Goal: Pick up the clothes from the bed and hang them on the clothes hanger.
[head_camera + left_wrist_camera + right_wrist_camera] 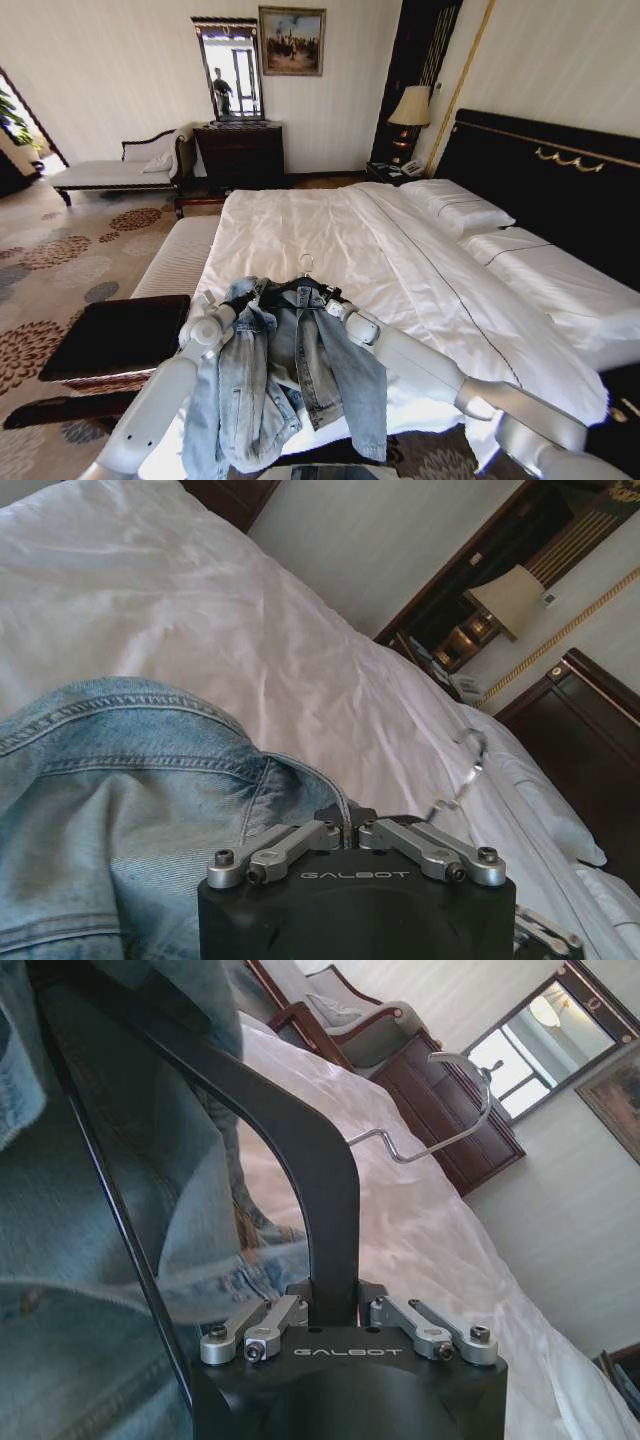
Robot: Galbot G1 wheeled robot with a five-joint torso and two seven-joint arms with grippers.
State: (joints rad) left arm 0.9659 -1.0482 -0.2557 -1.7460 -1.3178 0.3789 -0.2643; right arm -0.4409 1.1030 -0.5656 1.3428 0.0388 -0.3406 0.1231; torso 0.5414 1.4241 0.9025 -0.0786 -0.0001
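Denim jacket [285,385] on black hanger [300,1150] above bed [330,240] — right gripper [335,1305] fingers clamped on hanger, left gripper [345,825] pinching collar

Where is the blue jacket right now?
In the head view the denim jacket hangs low in the middle, over the foot of the bed, held up on the black hanger between both pincers.

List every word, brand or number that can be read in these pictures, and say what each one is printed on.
"GALBOT": on the black body of the left claw, which is shut on the denim jacket.
"GALBOT": on the black body of the right claw, which is shut on the black hanger.
No other text shows on the bed.
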